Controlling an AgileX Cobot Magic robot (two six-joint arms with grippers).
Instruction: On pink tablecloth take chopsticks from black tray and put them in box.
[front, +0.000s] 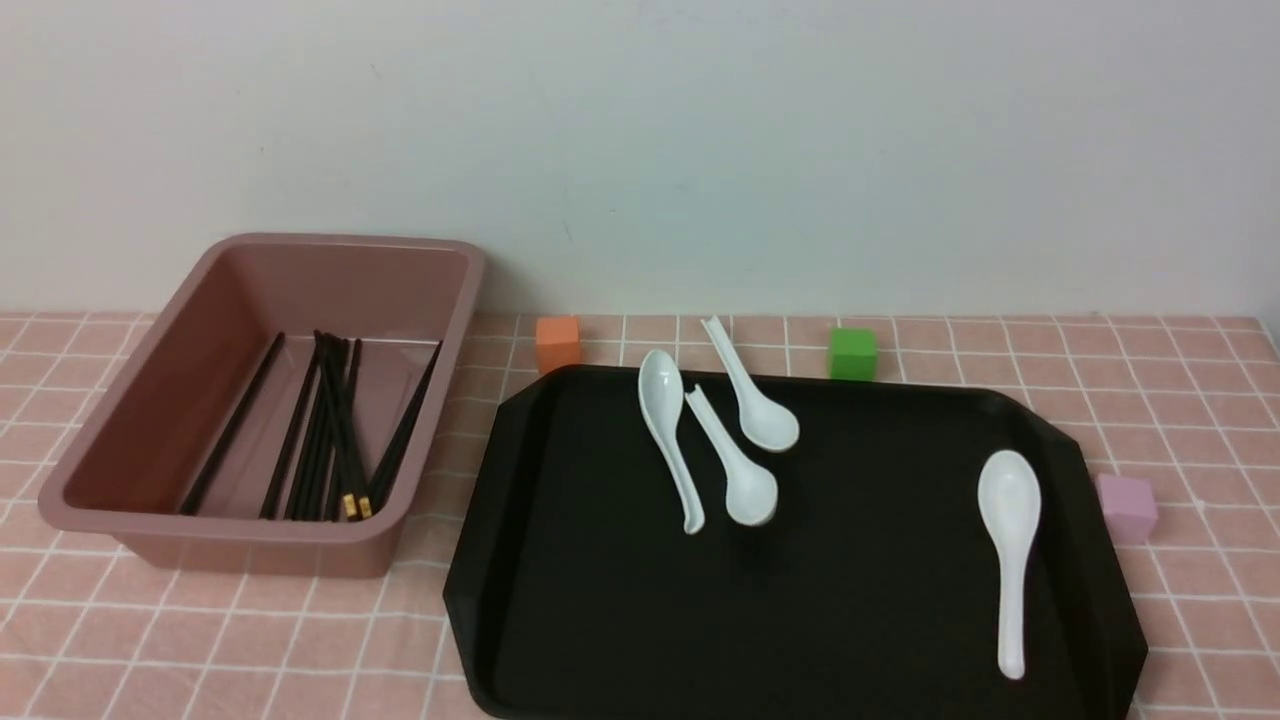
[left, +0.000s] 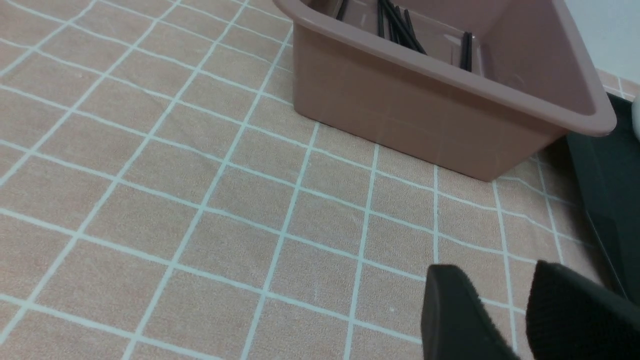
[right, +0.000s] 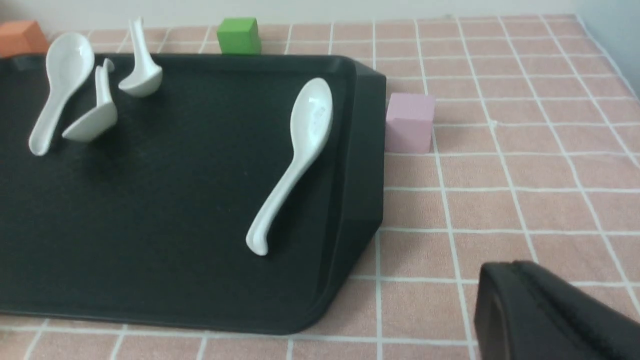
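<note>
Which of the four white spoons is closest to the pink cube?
The spoon lying alone at the tray's right side; the other three are grouped toward its far left.

Pink box on a pink tablecloth
The box held black chopsticks, some crossing. The claw stood open over the white-lined tablecloth, its fingers apart. Beside the box lay part of the black tray.

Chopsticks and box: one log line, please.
chopsticks: in box | black tray: spoons only | left gripper: open | right gripper: shut
</note>
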